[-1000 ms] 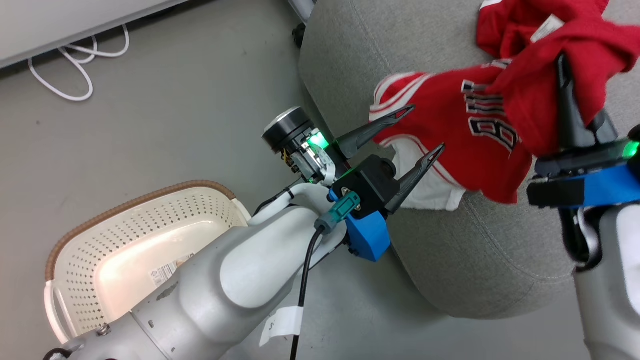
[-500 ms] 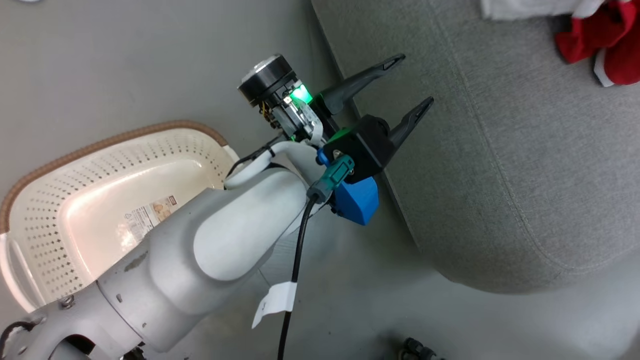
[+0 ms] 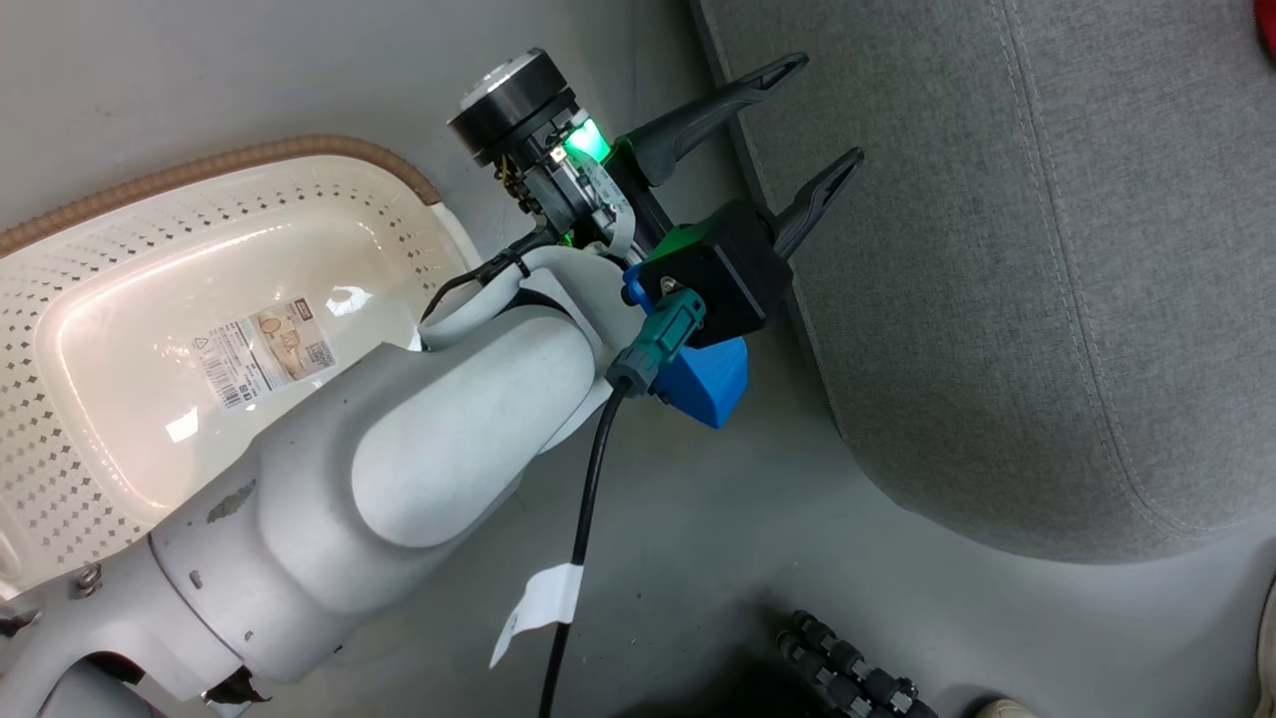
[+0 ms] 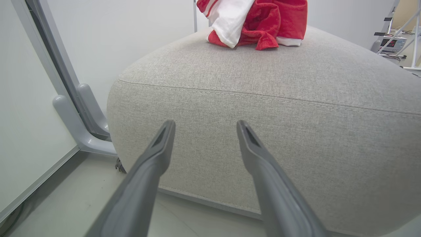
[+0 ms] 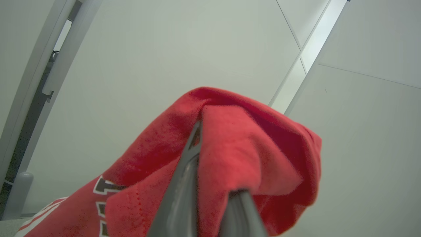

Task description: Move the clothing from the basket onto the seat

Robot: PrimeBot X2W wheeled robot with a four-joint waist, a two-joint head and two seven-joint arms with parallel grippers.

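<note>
Clothing (image 4: pixel 260 19) lies bunched at the seat's (image 4: pixel 263 98) far edge; the basket (image 3: pixel 249 160) looks bare. A second garment (image 5: pixel 263 148) hangs pinched between the right gripper's (image 5: pixel 217 159) fingers: best lowered over the seat's middle before letting go. Left gripper's (image 3: pixel 827 112) fingers are spread, holding nothing, beside the seat's edge.

Head camera now tilts further toward the basket (image 3: pixel 299 189). Red jersey (image 5: pixel 263 148) is off the seat's (image 3: pixel 997 299) basket-side edge, away from the left gripper (image 3: pixel 827 108), clamped aloft in the right gripper (image 5: pixel 210 154).
</note>
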